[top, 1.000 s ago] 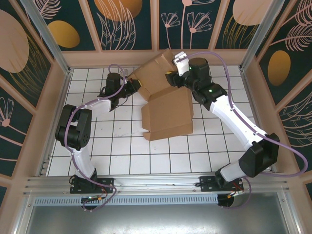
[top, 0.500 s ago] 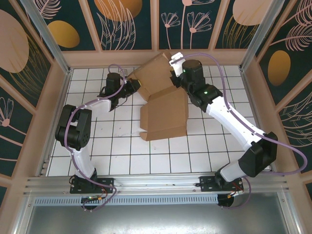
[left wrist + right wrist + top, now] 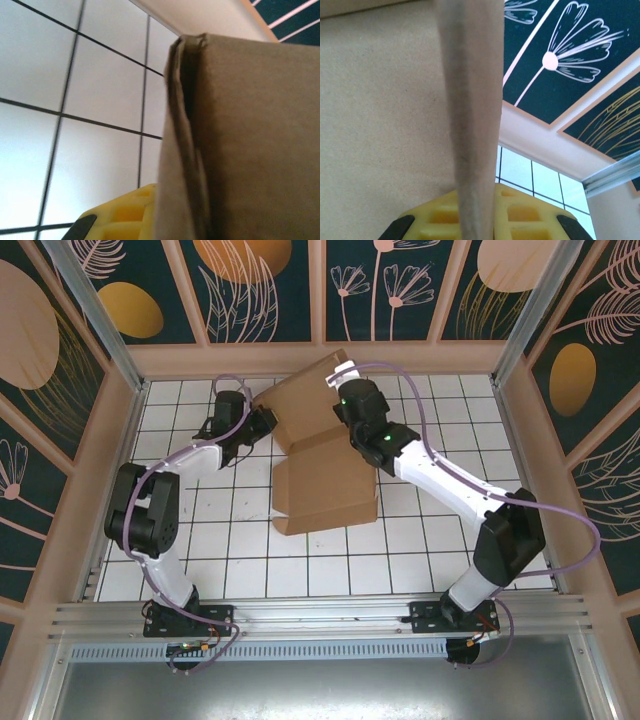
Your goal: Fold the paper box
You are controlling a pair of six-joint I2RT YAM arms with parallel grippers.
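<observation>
White grid-tiled floor (image 3: 240,570), wood rim (image 3: 200,358) around it, dark floral wall panels (image 3: 260,290), aluminium rail (image 3: 320,612) at near edge.

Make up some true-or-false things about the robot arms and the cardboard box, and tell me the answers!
1. The paper box is brown. True.
2. The box lies on a white tiled table. True.
3. The right gripper is far away from the box. False: it is right at the box's far part.
4. The right gripper's finger pads are blue. False: they are yellow.
5. The left gripper is at the box's left side. True.
</observation>
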